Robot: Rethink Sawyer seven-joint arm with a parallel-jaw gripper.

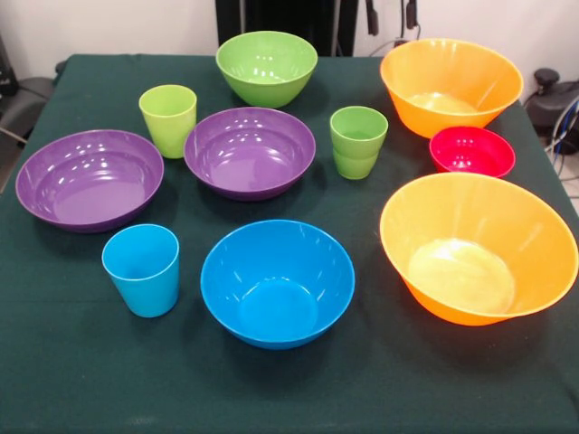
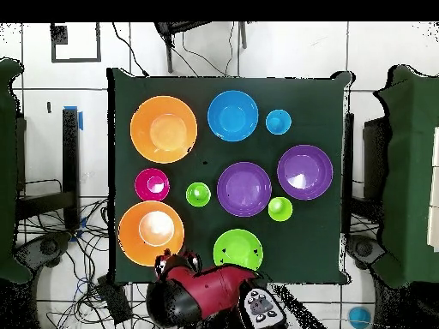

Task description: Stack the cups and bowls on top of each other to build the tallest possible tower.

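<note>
Looking for brands, labels or writing, we found none we could read on anything in either view. Largest of all was the table, covered in a dark green cloth, standing on a pale tiled floor with black cables trailing beside it and a white wall behind. The robot arm, red and black, sat folded at the table's edge in the overhead view; we could not tell how its gripper stood, as neither view showed it plainly. Only two green cups were stacked: every other piece stood apart on the cloth. Two orange bowls came next in size, one at the front right and the other behind it, with the small red bowl between them. Two purple bowls lay on the left, the second nearer the middle. A blue bowl stood at the front centre, and a green bowl at the back. Smallest were the cups: a sky blue cup left of the blue bowl, a yellow-green cup between the purple bowls, and the two stacked green cups right of the middle purple bowl.
</note>
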